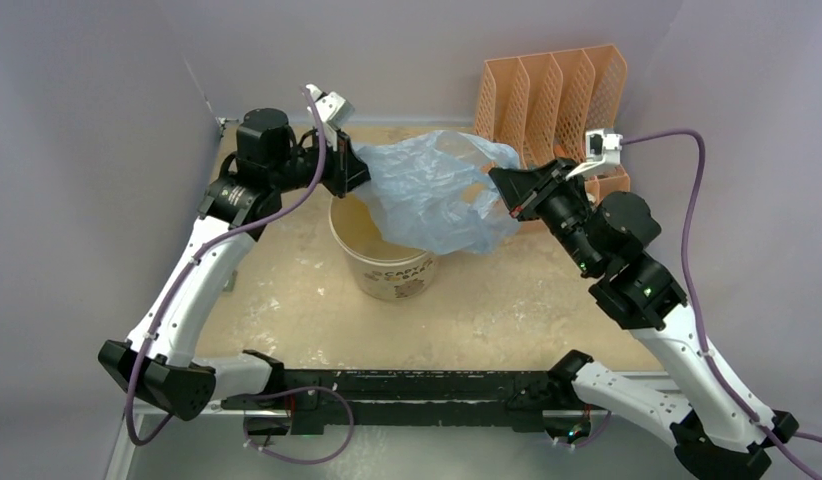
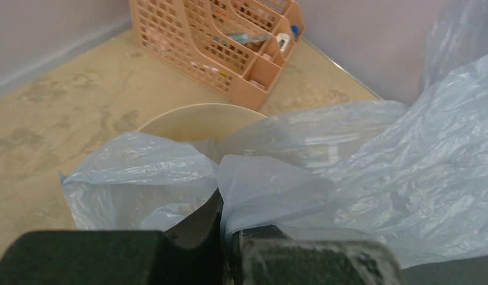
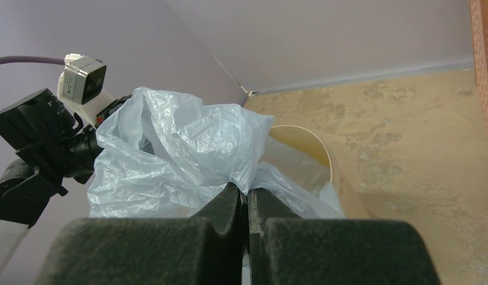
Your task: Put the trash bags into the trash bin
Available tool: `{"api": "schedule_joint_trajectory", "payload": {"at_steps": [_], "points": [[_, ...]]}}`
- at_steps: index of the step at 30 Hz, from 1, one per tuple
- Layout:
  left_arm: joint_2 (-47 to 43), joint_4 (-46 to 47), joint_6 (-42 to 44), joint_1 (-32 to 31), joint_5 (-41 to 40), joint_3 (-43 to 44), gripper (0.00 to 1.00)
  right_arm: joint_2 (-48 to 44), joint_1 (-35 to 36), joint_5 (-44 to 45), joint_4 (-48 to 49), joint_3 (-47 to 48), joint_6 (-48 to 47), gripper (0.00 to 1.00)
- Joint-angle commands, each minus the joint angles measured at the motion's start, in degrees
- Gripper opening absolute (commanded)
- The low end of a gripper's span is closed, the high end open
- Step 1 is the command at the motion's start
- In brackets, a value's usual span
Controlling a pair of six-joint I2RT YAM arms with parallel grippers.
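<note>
A crinkly pale-blue trash bag (image 1: 432, 190) hangs stretched above the cream trash bin (image 1: 387, 268), its lower part drooping over the bin's right rim. My left gripper (image 1: 353, 168) is shut on the bag's left edge. My right gripper (image 1: 499, 183) is shut on its right edge. In the left wrist view the bag (image 2: 360, 172) bunches between the shut fingers (image 2: 206, 219), with the bin's rim (image 2: 188, 113) behind it. The right wrist view shows the bag (image 3: 182, 148) pinched at the shut fingertips (image 3: 230, 199) and the bin (image 3: 325, 160) to the right.
An orange mesh file organizer (image 1: 557, 95) stands at the back right, just behind my right wrist. Grey walls close the table on the left, back and right. The black base rail (image 1: 417, 390) runs along the near edge.
</note>
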Motion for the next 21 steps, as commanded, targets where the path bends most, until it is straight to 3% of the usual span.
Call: {"api": "schedule_joint_trajectory", "payload": {"at_steps": [1, 6, 8, 12, 15, 21], "points": [[-0.5, 0.9, -5.7, 3.0, 16.0, -2.3, 0.00, 0.6, -0.1, 0.3, 0.9, 3.3, -2.0, 0.00], [-0.1, 6.7, -9.7, 4.0, 25.1, -6.8, 0.00, 2.1, -0.1, -0.9, 1.2, 3.9, -2.3, 0.00], [1.0, 5.9, -9.8, 4.0, 24.1, -8.0, 0.00, 2.6, -0.1, -1.4, 1.3, 4.3, -2.4, 0.00], [-1.0, 13.3, -13.5, 4.0, 21.0, -15.5, 0.00, 2.8, -0.1, -0.5, 1.5, 4.5, -2.7, 0.00], [0.0, 12.0, -12.8, 4.0, 18.3, -16.9, 0.00, 3.4, -0.1, -0.7, 1.7, 5.4, -3.1, 0.00], [-6.1, 13.4, -9.8, 4.0, 14.8, -17.0, 0.39, 5.6, -0.1, 8.1, -3.1, 9.0, -2.2, 0.00]]}}
